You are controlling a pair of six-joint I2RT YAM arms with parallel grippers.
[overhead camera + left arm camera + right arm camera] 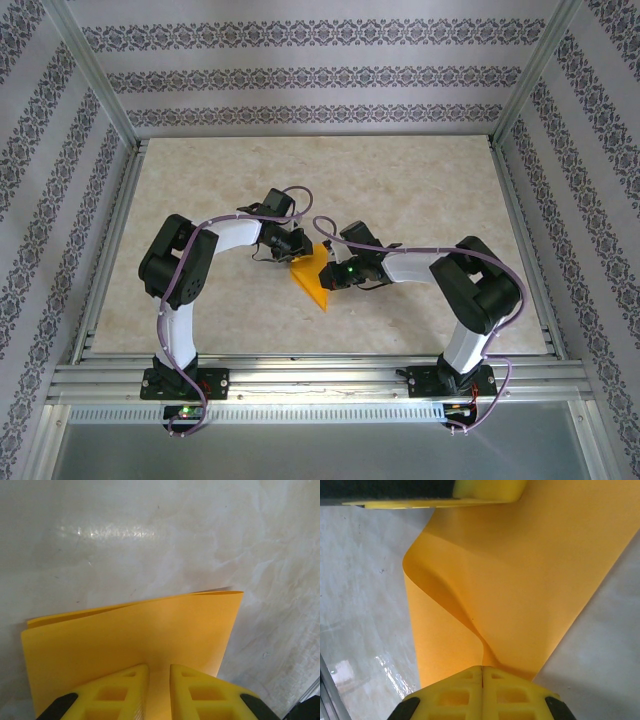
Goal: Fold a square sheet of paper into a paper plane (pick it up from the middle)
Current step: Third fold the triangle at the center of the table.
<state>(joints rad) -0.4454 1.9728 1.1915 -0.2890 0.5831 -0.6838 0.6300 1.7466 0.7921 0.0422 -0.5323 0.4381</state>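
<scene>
Right claw (482,672) first: its two yellow fingers are pressed tight together on the sheet of paper (520,580), pinching up a small ridge so the paper bows and curls away from the tips. Across from it, the left claw (159,675) sits at the opposite edge. Its fingers are a narrow slot apart, with orange showing in the slot. From where I stand I can't tell whether it truly grips or only rests on the paper.

The sheet lies out in the middle of the counter (200,200), between the two arms, and from above it shows as a pointed orange wedge. Seen from the left wrist it looks doubled over: two layers meet along the far edge, not quite level, the upper one lifted a touch off the lower.

I'd say this is an early folding step. The fold is laid over but not pressed to a sharp crease, and I see no nose or wings yet. The next move, as I judge it, calls for squaring up the loose edges and flattening the bulge the right claw has raised. After that, one finger should run firmly along the fold while the other claw pins the paper so it doesn't slide on the smooth counter.
</scene>
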